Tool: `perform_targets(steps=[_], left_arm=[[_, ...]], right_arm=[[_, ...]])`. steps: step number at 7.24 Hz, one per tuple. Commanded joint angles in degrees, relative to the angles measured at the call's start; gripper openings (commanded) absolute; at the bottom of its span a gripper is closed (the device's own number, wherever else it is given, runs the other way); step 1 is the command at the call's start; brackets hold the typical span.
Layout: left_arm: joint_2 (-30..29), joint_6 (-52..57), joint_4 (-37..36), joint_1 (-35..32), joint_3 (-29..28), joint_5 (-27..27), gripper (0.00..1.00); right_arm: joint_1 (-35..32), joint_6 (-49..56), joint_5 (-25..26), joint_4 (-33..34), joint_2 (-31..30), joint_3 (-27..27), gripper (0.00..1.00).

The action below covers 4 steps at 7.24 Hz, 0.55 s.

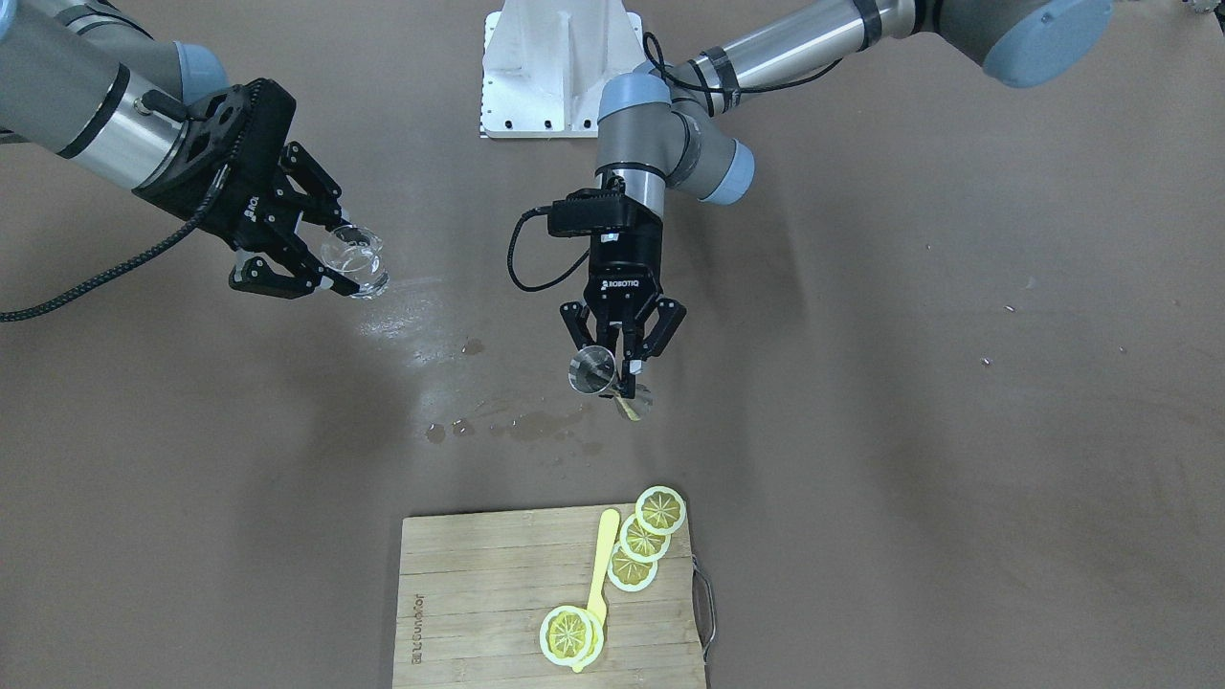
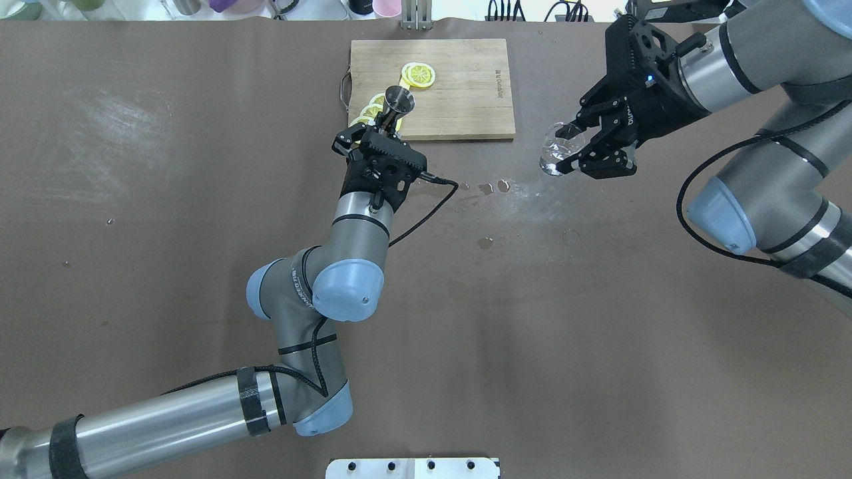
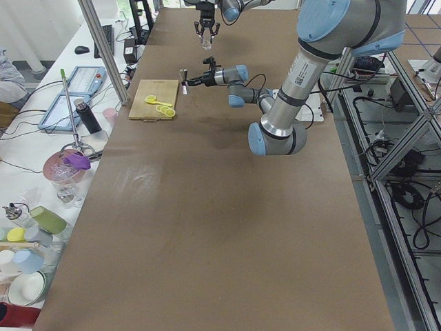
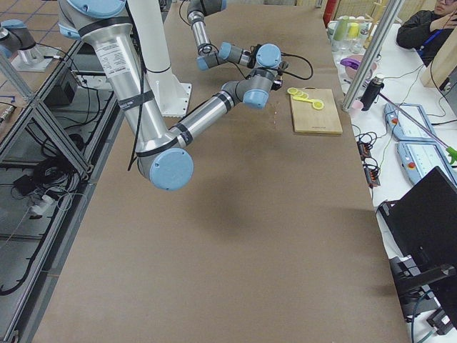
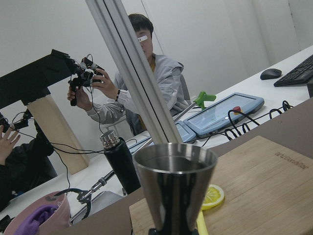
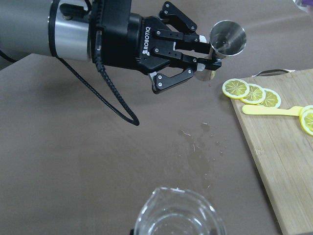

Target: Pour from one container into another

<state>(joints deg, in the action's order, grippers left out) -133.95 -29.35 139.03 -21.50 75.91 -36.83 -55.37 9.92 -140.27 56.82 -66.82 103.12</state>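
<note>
Overhead exterior: left gripper [image 2: 389, 118] is clamped on the waist of a steel jigger [image 2: 401, 100], held roughly upright in the air just short of the cutting board [image 2: 466, 86] on the robot's side. Right gripper [image 2: 578, 148] is closed around a clear glass [image 2: 556, 150], tilted, off the table [image 2: 599, 299], well apart from the jigger. Can't tell liquid in either. Water droplets [image 2: 493, 187] sit on the table between them. Board carries lemon slices [image 2: 419, 74] and a yellow spoon [image 1: 603, 560]
</note>
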Motion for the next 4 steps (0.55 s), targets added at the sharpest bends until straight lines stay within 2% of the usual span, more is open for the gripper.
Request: perform_targets(steps=[1,3,4], left_arm=[[-2.9,-0.1,-0.8,0.3,-1.0,0.3,0.00],[-5.5,-0.4,-0.7,0.3,-2.2,0.2,0.00],[-5.9,-4.6,-0.7,0.4,-2.4,0.1,0.00]], right_arm=[[-1.5,0.0,-1.4,0.9,0.1,-0.1,0.00],[-1.6,0.1,-0.5,2.4,1.9,-0.8,0.00],[-1.7,0.2,-0.1,2.7,2.8,-1.3,0.00]])
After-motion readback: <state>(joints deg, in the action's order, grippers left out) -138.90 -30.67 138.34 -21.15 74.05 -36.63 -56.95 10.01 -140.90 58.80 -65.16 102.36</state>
